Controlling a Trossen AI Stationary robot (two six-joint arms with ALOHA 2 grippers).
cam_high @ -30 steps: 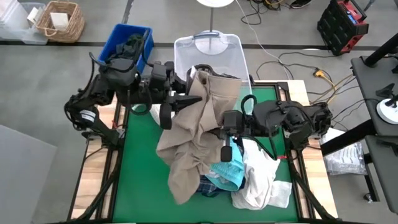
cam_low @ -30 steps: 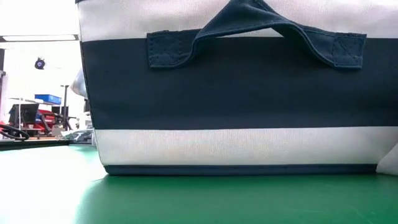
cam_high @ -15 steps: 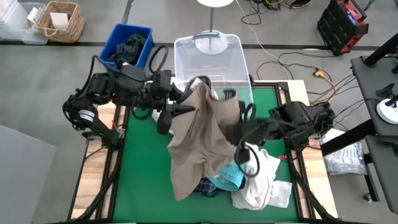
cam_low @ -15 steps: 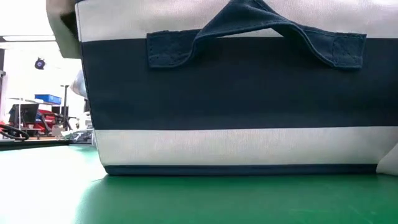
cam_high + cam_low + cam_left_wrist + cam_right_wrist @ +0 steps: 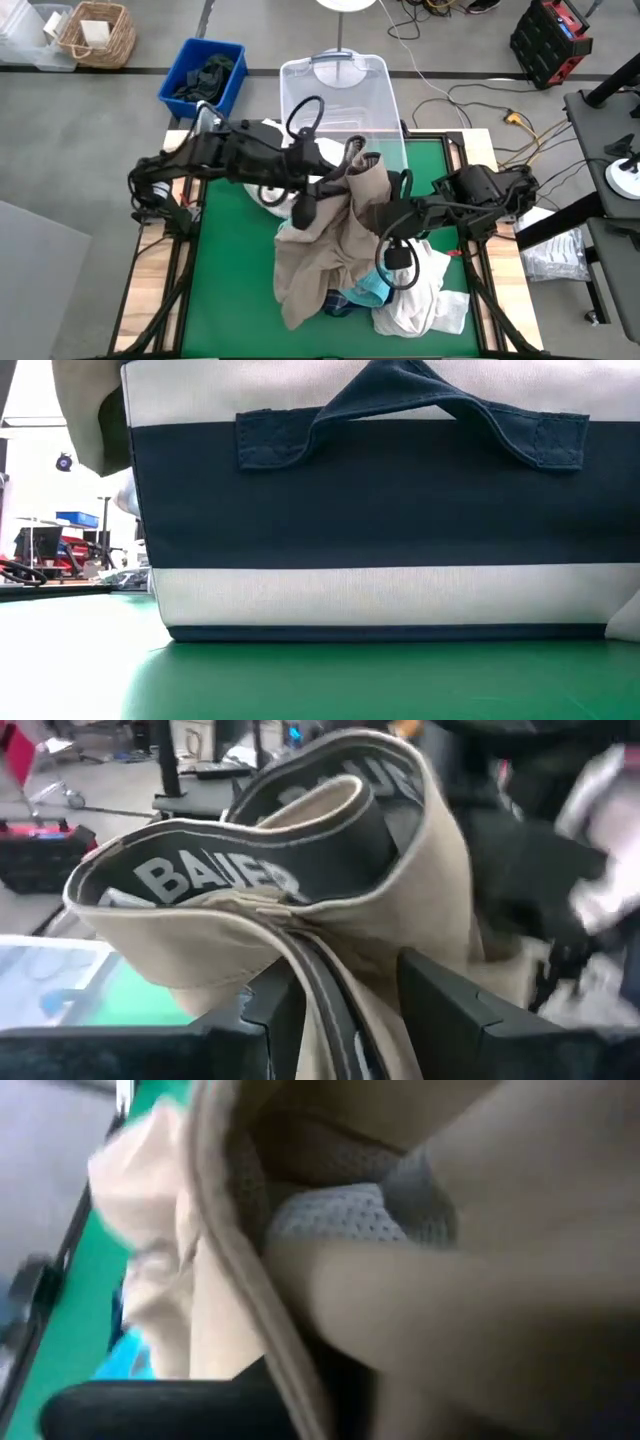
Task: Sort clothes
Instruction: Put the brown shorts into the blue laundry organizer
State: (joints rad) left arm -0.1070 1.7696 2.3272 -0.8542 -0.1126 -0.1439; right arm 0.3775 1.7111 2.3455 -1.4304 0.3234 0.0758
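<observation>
A khaki beige garment (image 5: 330, 245) hangs from my left gripper (image 5: 345, 178), which is shut on it over the table's middle. Its lower end rests on a pile of clothes at the near right: a teal one (image 5: 366, 286), a white one (image 5: 425, 300) and a plaid one (image 5: 335, 303). The left wrist view shows the garment's waistband (image 5: 250, 870), with lettering inside. My right gripper (image 5: 388, 222) is against the garment's right side. Its wrist view is filled with khaki cloth (image 5: 520, 1310) and mesh lining (image 5: 340, 1220). A khaki flap (image 5: 90, 410) shows in the low view. My left gripper pinches the khaki garment's waistband (image 5: 330, 995) between its two fingers (image 5: 450, 1010), several layers bunched together. It comes roughly level from the table's left. The waistband's loop stands open beyond the fingers. The rest hangs slack, with its lower end on the pile.
A clear bin (image 5: 340, 85) stands at the table's far edge. A blue bin (image 5: 205, 75) of dark clothes and a wicker basket (image 5: 95, 32) sit on the floor at the far left. A navy-and-white fabric box (image 5: 380, 510) fills the low view. Bare green mat (image 5: 235, 270) lies at the near left.
My left gripper has carried the waistband toward the table's right edge, the arm stretching out across the table. The khaki garment's top has moved right and bunched narrower, while its lower end has stayed on the pile. A khaki flap has come into the low view.
</observation>
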